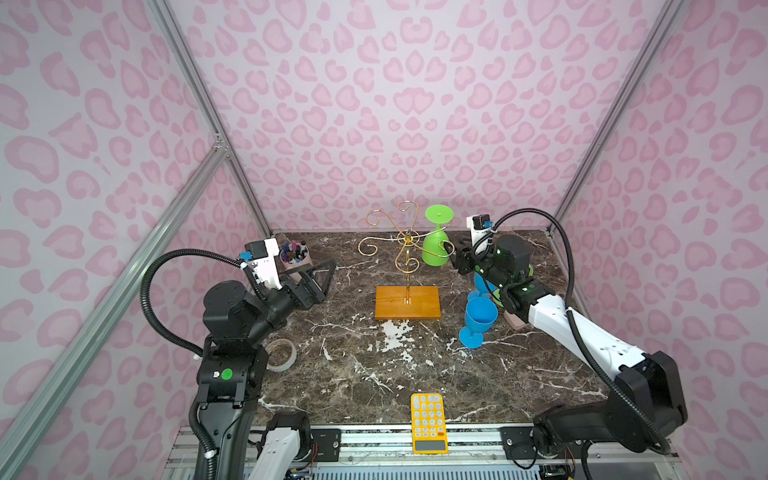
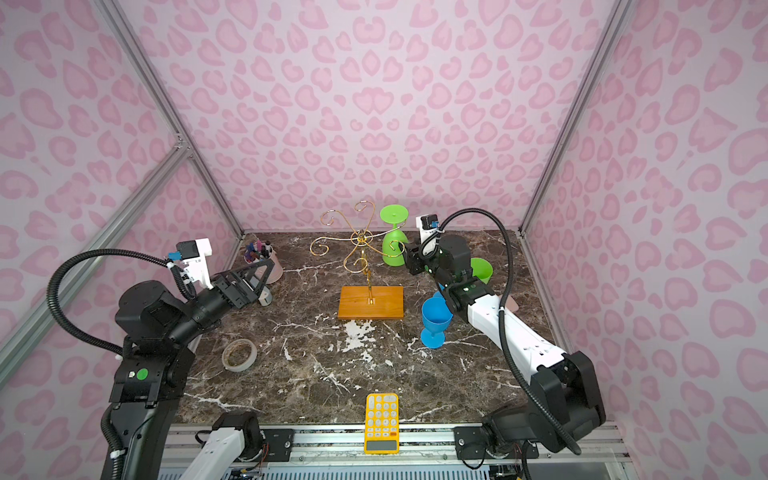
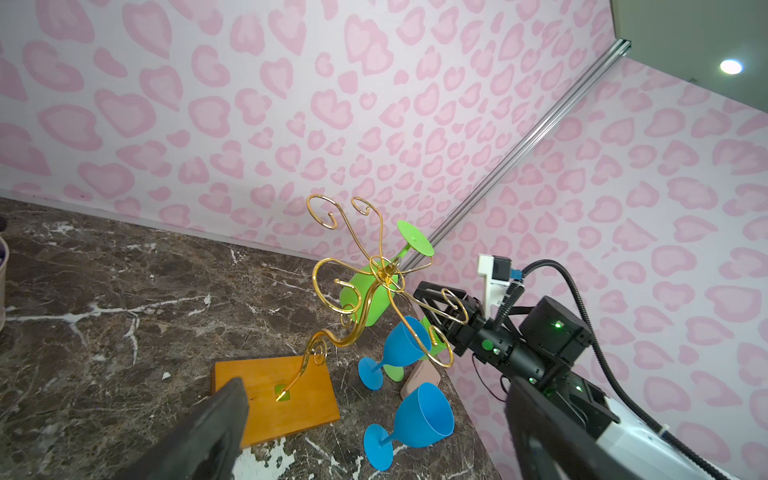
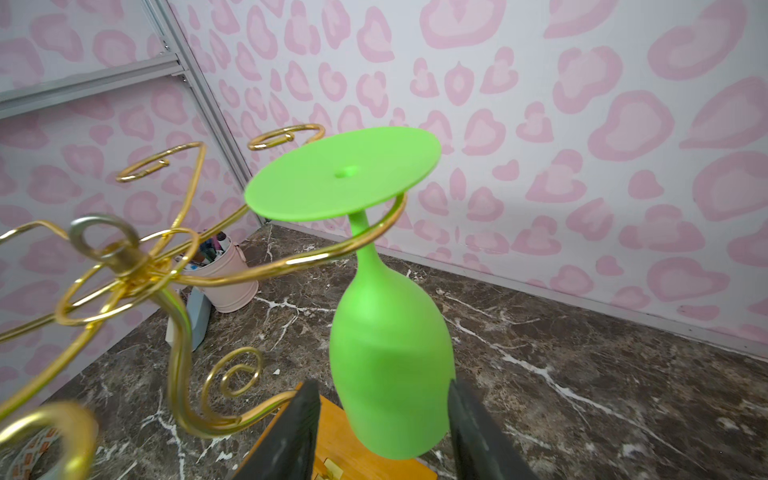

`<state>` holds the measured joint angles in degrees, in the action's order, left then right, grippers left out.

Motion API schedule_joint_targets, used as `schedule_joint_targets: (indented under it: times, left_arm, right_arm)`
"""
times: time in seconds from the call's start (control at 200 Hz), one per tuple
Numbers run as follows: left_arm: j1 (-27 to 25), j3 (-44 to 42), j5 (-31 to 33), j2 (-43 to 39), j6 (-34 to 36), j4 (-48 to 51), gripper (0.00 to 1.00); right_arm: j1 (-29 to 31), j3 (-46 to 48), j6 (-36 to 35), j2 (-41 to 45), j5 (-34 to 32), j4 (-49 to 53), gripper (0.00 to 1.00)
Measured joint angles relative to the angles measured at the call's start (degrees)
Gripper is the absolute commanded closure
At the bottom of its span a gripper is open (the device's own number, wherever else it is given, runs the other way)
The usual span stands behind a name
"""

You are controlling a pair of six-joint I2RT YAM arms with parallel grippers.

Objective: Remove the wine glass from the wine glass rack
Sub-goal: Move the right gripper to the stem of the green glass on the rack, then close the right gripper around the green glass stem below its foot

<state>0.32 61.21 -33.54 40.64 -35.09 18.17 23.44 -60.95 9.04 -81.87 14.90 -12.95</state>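
Note:
A green wine glass [image 1: 435,249] [image 2: 394,249] hangs upside down by its foot from a curled arm of the wine glass rack [image 1: 407,239] [image 2: 361,239]. The rack is gold wire on an orange wooden base [image 1: 407,302], at the back middle of the table. My right gripper [image 1: 449,250] [image 4: 382,399] is part open at the glass bowl [image 4: 390,353], one dark finger on each side. The foot still sits in the wire loop [image 4: 340,174]. My left gripper [image 1: 328,276] [image 3: 376,382] stands wide open, holding nothing, left of the rack and facing it.
Two blue glasses [image 1: 480,318] [image 3: 419,411] [image 3: 399,345] and a green one [image 2: 482,268] stand by my right arm, next to a pink block [image 3: 422,380]. A pink pen cup [image 1: 296,255] sits at the back left. A tape roll [image 2: 239,354] and a yellow calculator [image 1: 429,422] lie nearer the front.

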Motion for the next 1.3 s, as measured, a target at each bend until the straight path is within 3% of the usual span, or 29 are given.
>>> schedule_joint_targets:
  times: [0.535,1.3]
  left_arm:
    - [0.00,1.75,3.23,-3.63,4.26,0.17,0.03]
    - [0.00,-0.81,5.75,-7.17,2.05,0.61,0.03]
  right_arm:
    - [-0.13,-7.06,0.44,-9.51,3.45,-5.11,0.50]
    - [-0.70,-11.69,-0.66,-14.93,3.61,-6.29,0.50]
